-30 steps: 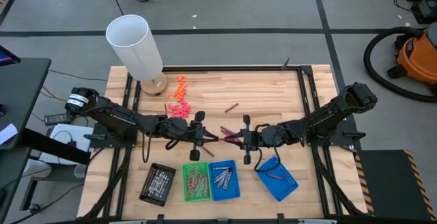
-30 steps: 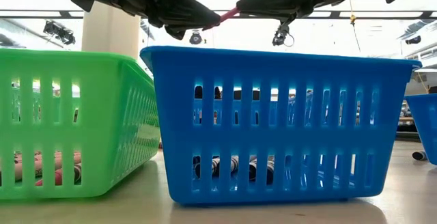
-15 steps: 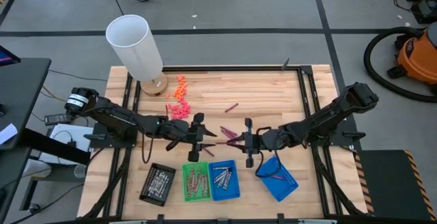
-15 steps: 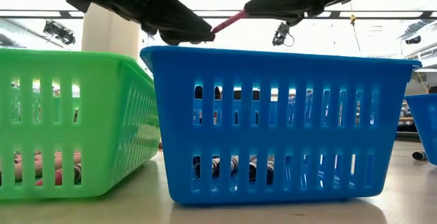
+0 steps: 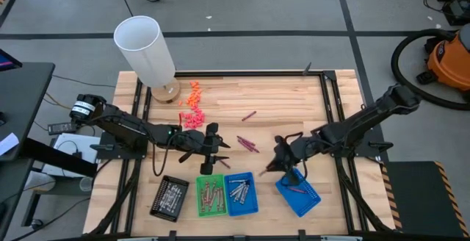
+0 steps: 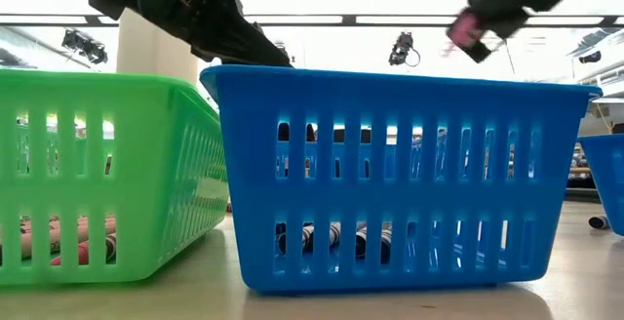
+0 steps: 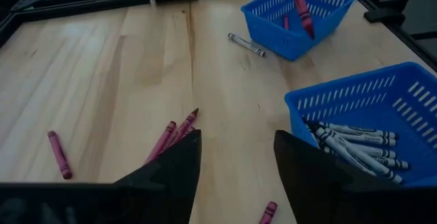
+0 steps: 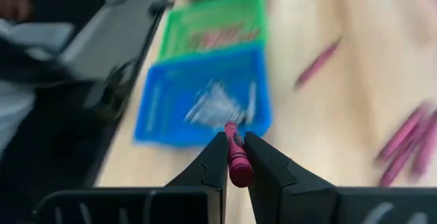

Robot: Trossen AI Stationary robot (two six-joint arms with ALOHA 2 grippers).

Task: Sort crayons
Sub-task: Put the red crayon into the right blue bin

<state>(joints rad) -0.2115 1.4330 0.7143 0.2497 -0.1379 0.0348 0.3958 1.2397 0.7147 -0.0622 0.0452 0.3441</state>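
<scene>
High view: right gripper has swung away from left gripper toward the angled blue tray, fingers clamped on 1 magenta crayon. Left fingers now spread, empty. 3 trays w/ crayons; 1 crayon in angled tray.

The wooden bench carries loose crayons mid-frame, orange and pink bits upper left, and four small trays along the lower edge.

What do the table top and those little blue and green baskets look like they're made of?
The table top looks like pale wood with a smooth finish: grain lines and plank seams show. The blue basket and green basket look like moulded plastic: bright, slightly glossy, with even slotted walls.
</scene>
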